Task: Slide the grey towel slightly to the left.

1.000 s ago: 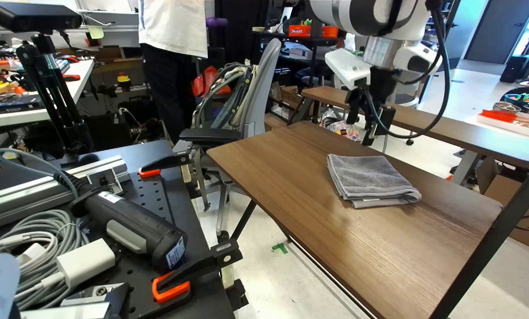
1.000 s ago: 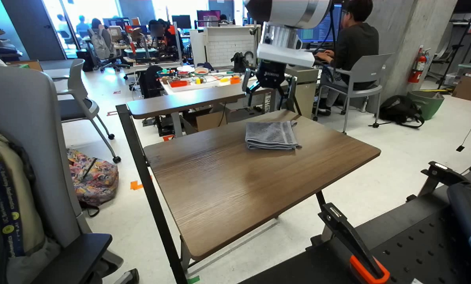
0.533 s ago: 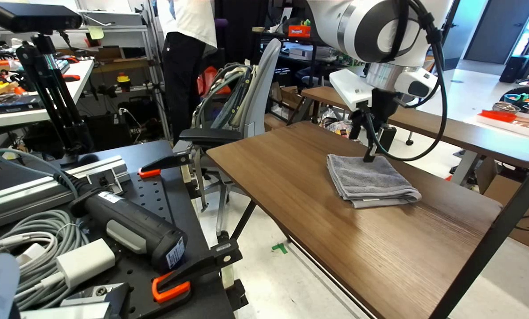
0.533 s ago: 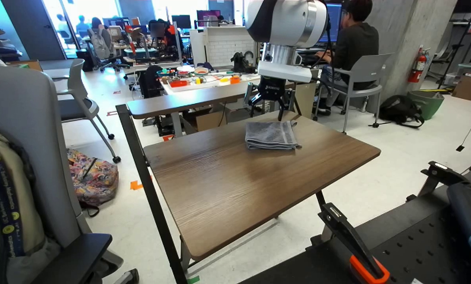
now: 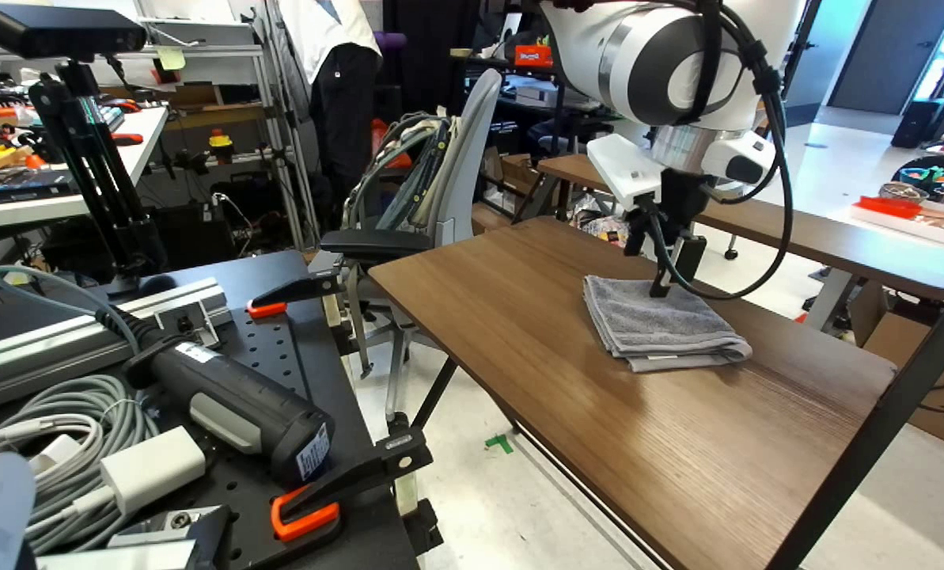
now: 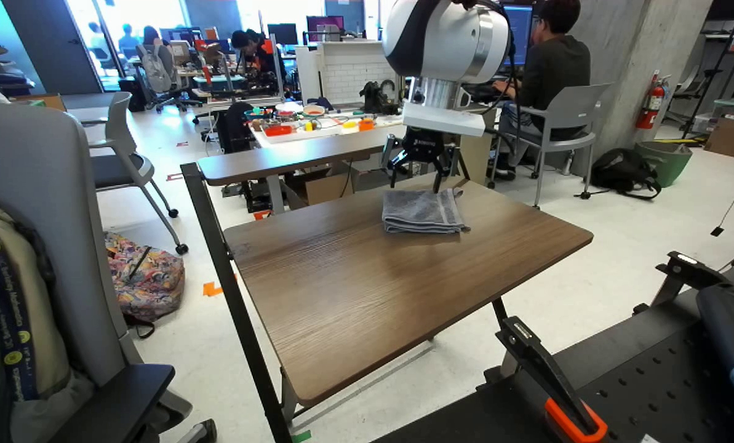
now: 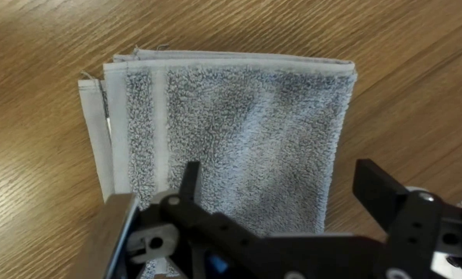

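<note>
The grey towel (image 7: 231, 128) lies folded and flat on the brown wooden table, with layered edges at its left in the wrist view. It also shows in both exterior views (image 5: 661, 324) (image 6: 419, 212). My gripper (image 7: 279, 162) is open and points down just above the towel's far part in an exterior view (image 6: 415, 187). In the wrist view one of its fingers (image 7: 191, 180) is over the towel, and the opposite finger stands past the towel's right edge, over bare wood. Nothing is between the fingers. Whether a fingertip touches the cloth I cannot tell. The gripper hides the towel's near part.
The wooden table (image 5: 519, 317) has wood surface around the towel. A dark metal post (image 6: 231, 289) rises at one table end. Another narrow table (image 6: 293, 157) stands behind. A black workbench with clamps (image 5: 345, 475) and a grey chair (image 5: 464, 158) stand nearby.
My gripper has come down from well above the table to just above the towel, mostly in the first half second. It stays open. The towel has not moved.
</note>
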Controlling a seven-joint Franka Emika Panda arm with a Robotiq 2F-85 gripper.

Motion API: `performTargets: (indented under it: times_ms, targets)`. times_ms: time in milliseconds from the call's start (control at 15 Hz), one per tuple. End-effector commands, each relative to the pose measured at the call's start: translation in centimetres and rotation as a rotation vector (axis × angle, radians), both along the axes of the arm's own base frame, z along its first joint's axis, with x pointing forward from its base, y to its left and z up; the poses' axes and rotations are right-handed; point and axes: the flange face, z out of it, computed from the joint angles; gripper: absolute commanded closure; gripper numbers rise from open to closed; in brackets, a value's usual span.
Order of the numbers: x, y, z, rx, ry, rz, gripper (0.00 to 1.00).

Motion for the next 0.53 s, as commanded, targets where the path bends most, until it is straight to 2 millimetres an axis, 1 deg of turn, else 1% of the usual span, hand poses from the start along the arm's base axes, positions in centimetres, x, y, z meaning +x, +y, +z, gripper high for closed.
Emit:
performTargets:
  times_ms: [0, 267, 467]
  targets:
    - [0.9, -0.1, -2.3, -0.021, -0.053, -0.006, 0.0]
    - [1.1, -0.2, -4.9, -0.032, -0.078, -0.007, 0.0]
    - [0.8, 0.0, -6.5, -0.044, -0.061, -0.006, 0.0]
